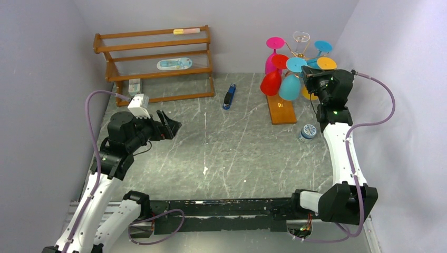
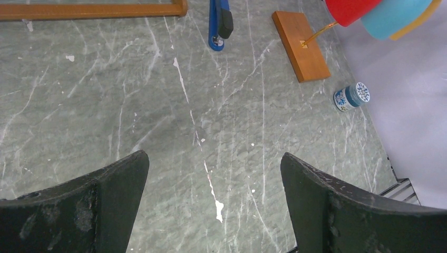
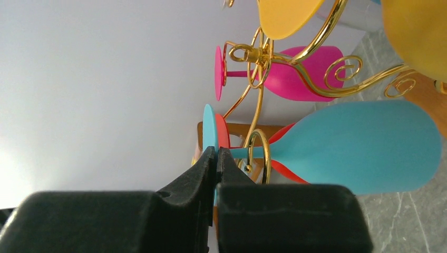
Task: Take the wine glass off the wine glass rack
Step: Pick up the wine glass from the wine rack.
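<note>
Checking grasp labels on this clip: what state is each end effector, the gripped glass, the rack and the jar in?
Opaque turquoise wine glass: hanging upside down on the rack, foot pinched.
Thin gold wire wine glass rack on orange-brown wooden base: standing upright.
Right end effector: shut on the turquoise glass's foot.
Left end effector: open, holding nothing.
Small jar with blue patterned lid: lid on.
</note>
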You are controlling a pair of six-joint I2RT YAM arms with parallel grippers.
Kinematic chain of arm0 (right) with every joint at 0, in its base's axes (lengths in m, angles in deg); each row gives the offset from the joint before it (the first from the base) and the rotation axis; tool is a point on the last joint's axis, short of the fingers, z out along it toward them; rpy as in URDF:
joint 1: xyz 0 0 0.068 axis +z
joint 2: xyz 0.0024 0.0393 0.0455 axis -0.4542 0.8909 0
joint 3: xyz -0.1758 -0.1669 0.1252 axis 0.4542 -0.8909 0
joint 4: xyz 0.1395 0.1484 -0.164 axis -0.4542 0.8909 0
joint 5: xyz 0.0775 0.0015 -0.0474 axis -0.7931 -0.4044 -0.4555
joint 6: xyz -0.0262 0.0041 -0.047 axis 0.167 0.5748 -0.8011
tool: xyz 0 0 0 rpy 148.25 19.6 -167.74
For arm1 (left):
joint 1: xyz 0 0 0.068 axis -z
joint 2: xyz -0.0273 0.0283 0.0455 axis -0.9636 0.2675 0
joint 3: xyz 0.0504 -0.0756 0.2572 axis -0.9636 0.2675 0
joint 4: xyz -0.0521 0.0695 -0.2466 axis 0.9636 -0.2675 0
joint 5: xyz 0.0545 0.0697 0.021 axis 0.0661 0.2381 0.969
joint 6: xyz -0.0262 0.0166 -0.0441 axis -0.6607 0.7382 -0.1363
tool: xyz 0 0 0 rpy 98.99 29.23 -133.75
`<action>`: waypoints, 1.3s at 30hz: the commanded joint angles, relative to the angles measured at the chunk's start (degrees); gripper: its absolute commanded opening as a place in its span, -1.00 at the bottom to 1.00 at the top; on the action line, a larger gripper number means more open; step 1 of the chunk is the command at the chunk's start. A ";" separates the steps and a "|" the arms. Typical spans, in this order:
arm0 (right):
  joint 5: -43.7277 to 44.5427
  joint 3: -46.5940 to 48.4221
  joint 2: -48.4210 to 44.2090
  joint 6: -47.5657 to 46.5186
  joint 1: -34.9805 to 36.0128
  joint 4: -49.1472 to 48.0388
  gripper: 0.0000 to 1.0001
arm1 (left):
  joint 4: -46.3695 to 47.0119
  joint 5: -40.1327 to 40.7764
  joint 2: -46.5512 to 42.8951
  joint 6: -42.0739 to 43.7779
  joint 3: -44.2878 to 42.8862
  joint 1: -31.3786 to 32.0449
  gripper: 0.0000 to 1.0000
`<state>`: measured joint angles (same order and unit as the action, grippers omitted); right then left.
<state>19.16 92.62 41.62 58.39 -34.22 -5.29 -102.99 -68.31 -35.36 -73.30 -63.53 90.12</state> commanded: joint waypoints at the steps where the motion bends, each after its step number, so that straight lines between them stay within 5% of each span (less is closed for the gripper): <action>1: 6.22 -0.11 -0.88 2.38 0.96 -0.08 -1.00 | -0.79 0.28 -0.35 0.21 -1.38 0.18 0.99; 39: 12.63 -0.76 -5.70 4.24 -2.09 3.81 -1.00 | 1.41 -1.79 1.44 -0.74 -0.88 0.16 0.99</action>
<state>29.81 92.41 38.69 62.02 -35.90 -2.23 -102.86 -68.73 -33.69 -73.96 -63.55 90.12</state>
